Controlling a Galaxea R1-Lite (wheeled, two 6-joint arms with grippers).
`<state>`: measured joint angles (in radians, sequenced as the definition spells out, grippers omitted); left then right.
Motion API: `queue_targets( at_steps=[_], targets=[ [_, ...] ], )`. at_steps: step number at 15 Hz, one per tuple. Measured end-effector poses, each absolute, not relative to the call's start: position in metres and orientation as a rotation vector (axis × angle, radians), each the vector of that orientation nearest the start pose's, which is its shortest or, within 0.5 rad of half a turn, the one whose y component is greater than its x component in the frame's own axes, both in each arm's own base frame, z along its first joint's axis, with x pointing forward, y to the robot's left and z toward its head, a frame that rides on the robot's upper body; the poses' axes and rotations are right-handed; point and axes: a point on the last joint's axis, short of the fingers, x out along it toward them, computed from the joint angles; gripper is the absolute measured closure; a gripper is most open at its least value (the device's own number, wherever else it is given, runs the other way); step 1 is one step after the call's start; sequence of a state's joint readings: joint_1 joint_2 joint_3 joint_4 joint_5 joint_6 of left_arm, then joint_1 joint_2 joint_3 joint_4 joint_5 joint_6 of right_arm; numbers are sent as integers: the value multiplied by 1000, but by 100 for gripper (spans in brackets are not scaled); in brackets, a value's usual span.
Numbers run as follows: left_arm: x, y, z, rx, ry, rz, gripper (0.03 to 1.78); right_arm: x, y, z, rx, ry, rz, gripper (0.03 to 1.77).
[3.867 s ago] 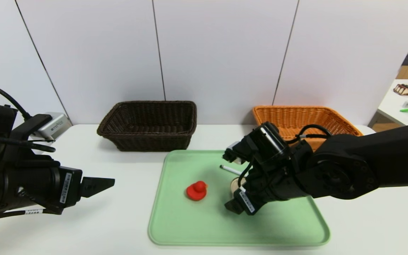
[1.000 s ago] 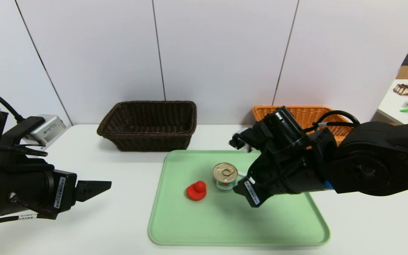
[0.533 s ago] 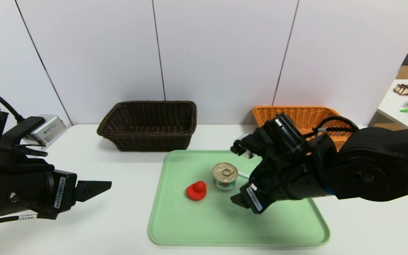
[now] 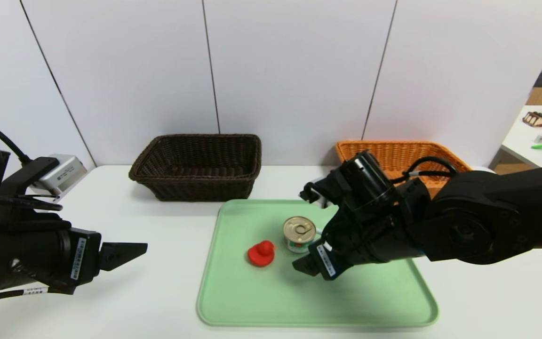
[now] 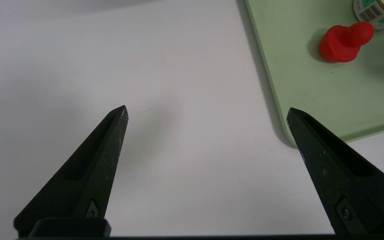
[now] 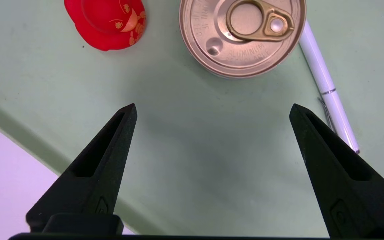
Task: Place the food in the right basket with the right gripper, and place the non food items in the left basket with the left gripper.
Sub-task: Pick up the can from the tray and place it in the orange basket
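Note:
The food, a short tin can [image 4: 299, 234] with a gold pull-tab lid [image 6: 242, 36], stands upright on the green tray [image 4: 299, 301]. The red duck [image 4: 261, 253] [image 6: 107, 21] sits just to its left, and the white pen [image 6: 327, 90] lies on the can's other side, close against it. My right gripper [image 4: 306, 263] [image 6: 212, 106] hovers over the tray just in front of the can, open and empty. My left gripper [image 4: 139, 247] [image 5: 207, 109] waits open over the bare table left of the tray. Behind stand the dark brown left basket [image 4: 200, 188] and the orange right basket [image 4: 384, 142].
A small grey box [image 4: 61, 172] is mounted on my left arm. A side table [image 4: 525, 136] with clutter stands at the far right. White wall panels close off the back. My right arm partly hides the orange basket.
My right gripper has opened wide and shifted to the left, in front of the can. Can, duck and left arm stay put.

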<state>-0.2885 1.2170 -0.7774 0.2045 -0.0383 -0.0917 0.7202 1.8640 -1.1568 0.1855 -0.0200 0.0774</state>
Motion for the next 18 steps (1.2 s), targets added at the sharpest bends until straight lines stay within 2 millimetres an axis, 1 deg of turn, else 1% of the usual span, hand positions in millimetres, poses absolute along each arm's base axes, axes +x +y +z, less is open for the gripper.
queue_targets(
  at_steps=[5,13,18],
  targets=[
    [161,-49,214,-8,654,-286,12,262,229,140,-218,835,611,15],
    [161,-49,215,-11,648,-287,12,269,234,126,-198,836,572,11],
    [161,-49,215,-10,647,-287,12,274,238,121,-152,735,578,11]
  ],
)
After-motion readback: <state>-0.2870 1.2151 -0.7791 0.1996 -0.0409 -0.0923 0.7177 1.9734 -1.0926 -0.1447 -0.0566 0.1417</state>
